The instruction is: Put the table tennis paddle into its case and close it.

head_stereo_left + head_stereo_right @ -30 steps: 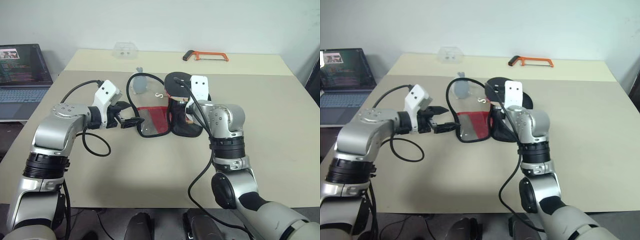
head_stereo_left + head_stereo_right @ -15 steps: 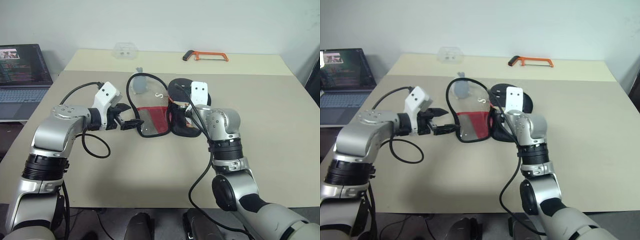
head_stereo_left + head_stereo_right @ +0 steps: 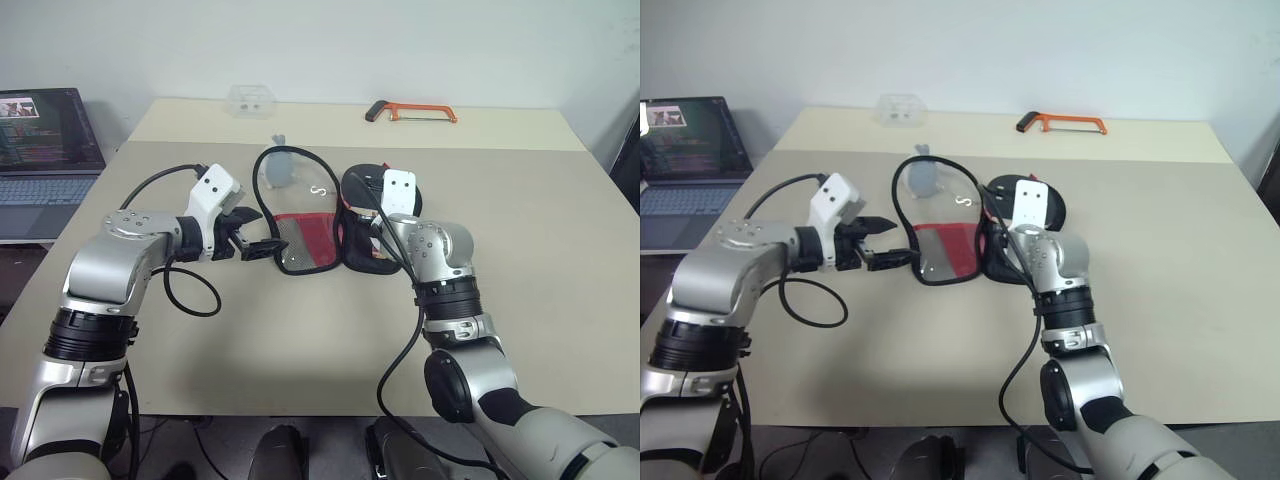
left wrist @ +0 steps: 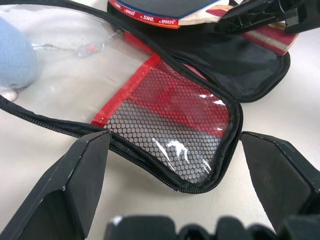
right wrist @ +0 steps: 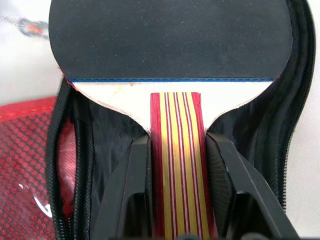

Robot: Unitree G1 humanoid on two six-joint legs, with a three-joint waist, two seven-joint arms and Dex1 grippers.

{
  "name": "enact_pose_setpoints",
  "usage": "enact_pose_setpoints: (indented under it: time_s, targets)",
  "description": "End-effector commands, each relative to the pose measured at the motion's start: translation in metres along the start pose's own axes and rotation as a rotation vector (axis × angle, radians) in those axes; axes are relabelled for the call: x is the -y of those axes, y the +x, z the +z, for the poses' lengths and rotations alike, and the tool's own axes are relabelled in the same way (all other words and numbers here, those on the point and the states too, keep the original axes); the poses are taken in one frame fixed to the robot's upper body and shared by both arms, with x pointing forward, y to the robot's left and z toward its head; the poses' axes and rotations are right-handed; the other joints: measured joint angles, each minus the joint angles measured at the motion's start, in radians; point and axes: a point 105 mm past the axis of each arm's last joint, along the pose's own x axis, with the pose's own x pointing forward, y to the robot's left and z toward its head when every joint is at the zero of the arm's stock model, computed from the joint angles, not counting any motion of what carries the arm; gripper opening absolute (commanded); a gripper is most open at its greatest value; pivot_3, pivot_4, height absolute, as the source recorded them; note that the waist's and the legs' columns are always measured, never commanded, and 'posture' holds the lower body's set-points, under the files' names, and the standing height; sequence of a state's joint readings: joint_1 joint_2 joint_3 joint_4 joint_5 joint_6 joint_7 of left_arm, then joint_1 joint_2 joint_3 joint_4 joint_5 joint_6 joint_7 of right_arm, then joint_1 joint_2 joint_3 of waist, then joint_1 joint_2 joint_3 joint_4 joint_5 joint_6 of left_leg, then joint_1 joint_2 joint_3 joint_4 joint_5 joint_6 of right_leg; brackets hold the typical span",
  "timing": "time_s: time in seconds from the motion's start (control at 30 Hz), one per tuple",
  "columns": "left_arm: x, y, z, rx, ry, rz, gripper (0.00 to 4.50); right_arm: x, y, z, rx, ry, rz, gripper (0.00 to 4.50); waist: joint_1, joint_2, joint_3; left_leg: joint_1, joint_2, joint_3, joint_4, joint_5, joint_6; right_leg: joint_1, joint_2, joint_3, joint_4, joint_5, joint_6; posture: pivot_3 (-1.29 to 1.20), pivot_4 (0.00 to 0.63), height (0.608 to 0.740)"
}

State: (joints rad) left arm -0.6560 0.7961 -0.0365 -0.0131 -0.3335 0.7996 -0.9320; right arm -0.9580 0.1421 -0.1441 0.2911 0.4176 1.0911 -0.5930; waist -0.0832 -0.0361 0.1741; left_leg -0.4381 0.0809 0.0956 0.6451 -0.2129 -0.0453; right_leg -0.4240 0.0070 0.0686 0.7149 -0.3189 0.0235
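Currently your right gripper has its fingers clamped on the striped wooden handle of the table tennis paddle, one finger pressed against each side. You can see in the right wrist view that the black rubber blade lies over the open black half of the case, with the zipper rim running around it on both sides. From the head views, the paddle sits low over that half, its blade pointing away from you toward the far side of the counter.

Your left gripper has its fingers spread wide apart. They flank the narrow end of the case's flipped-open flap, the red mesh-and-clear panel edged with zipper; whether either finger touches the flap cannot be told. That flap lies flat on the counter just to the left of the black half.

Note the light-blue plush charm showing through the clear part of the flap, inside the looped black zipper rim. At the far edge of the counter you have an orange-framed hacksaw to the right and a small clear plastic box to the left, both well apart from the case. A laptop stands off the counter's left side.
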Motion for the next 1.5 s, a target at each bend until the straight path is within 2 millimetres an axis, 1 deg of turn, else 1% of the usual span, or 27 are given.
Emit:
enact_pose_setpoints:
  time_s: [0.03,0.43,0.67,0.8,0.93,0.97,1.0,1.03,1.23,1.33,1.5]
  targets:
    - [0.000,-0.006,0.013,0.025,0.051,0.010,4.50,-0.057,-0.007,-0.062,-0.159,0.097,0.166,1.09,0.000,0.000,0.000,0.000,0.000,0.000,0.000,0.000,0.000,0.000,0.000,0.000,0.000,0.000,0.000,0.00,0.150,0.740]
    - [0.000,-0.008,0.012,0.022,0.052,0.013,4.50,-0.050,-0.003,-0.065,-0.172,0.111,0.127,1.09,0.000,0.000,0.000,0.000,0.000,0.000,0.000,0.000,0.000,0.000,0.000,0.000,0.000,0.000,0.000,0.00,0.150,0.740]
    - [0.000,-0.008,0.013,0.023,0.060,0.010,4.50,-0.051,-0.002,-0.067,-0.188,0.137,0.144,1.09,0.000,0.000,0.000,0.000,0.000,0.000,0.000,0.000,0.000,0.000,0.000,0.000,0.000,0.000,0.000,0.00,0.150,0.740]
    - [0.000,-0.007,0.014,0.026,0.064,0.009,4.50,-0.058,-0.002,-0.069,-0.204,0.145,0.199,1.09,-0.001,0.000,0.000,0.000,0.000,0.000,0.000,0.000,0.000,0.001,0.000,0.000,0.000,0.000,0.000,0.00,0.150,0.740]
    - [0.001,-0.007,0.015,0.028,0.072,0.002,4.50,-0.056,0.000,-0.070,-0.209,0.155,0.184,1.09,-0.002,0.000,0.000,0.000,0.000,0.000,0.000,0.000,0.000,0.001,0.000,0.000,0.000,0.000,0.000,0.00,0.150,0.740]
    - [0.001,-0.007,0.015,0.028,0.072,0.001,4.50,-0.056,0.000,-0.070,-0.210,0.154,0.180,1.82,-0.002,0.000,0.000,0.000,0.000,0.000,0.000,0.000,0.000,0.001,0.000,0.000,0.000,0.000,0.000,0.00,0.150,0.740]
    - [0.001,-0.007,0.015,0.028,0.072,0.001,4.50,-0.055,0.001,-0.070,-0.210,0.153,0.178,2.02,-0.002,0.000,0.000,0.000,0.000,0.000,0.000,0.000,0.000,0.001,0.000,0.000,0.000,0.000,0.000,0.00,0.150,0.740]
    - [0.001,-0.007,0.015,0.029,0.072,0.002,4.50,-0.055,0.001,-0.070,-0.209,0.151,0.178,2.33,-0.002,0.000,0.000,0.000,0.000,-0.001,0.000,0.000,0.000,0.001,0.000,0.000,0.000,0.000,0.000,0.00,0.150,0.740]
    - [0.002,-0.007,0.016,0.031,0.075,-0.001,4.50,-0.055,-0.001,-0.062,-0.185,0.128,0.198,4.41,-0.002,0.000,0.000,0.000,0.000,-0.001,0.000,0.000,0.000,0.001,0.000,0.000,0.000,0.000,0.000,0.00,0.150,0.740]
    - [0.003,-0.007,0.016,0.034,0.077,-0.002,4.50,-0.053,-0.004,-0.056,-0.169,0.116,0.211,4.47,-0.002,0.000,0.000,0.000,0.000,-0.001,0.000,0.000,0.000,0.001,0.000,0.000,0.000,0.000,0.000,0.00,0.150,0.740]
    - [0.005,0.000,0.020,0.051,0.092,-0.034,4.50,-0.030,-0.017,-0.030,-0.112,0.112,0.234,4.47,0.000,0.000,0.000,0.000,0.000,-0.001,0.000,0.000,0.000,0.001,0.000,-0.001,0.000,0.000,0.000,0.00,0.150,0.740]
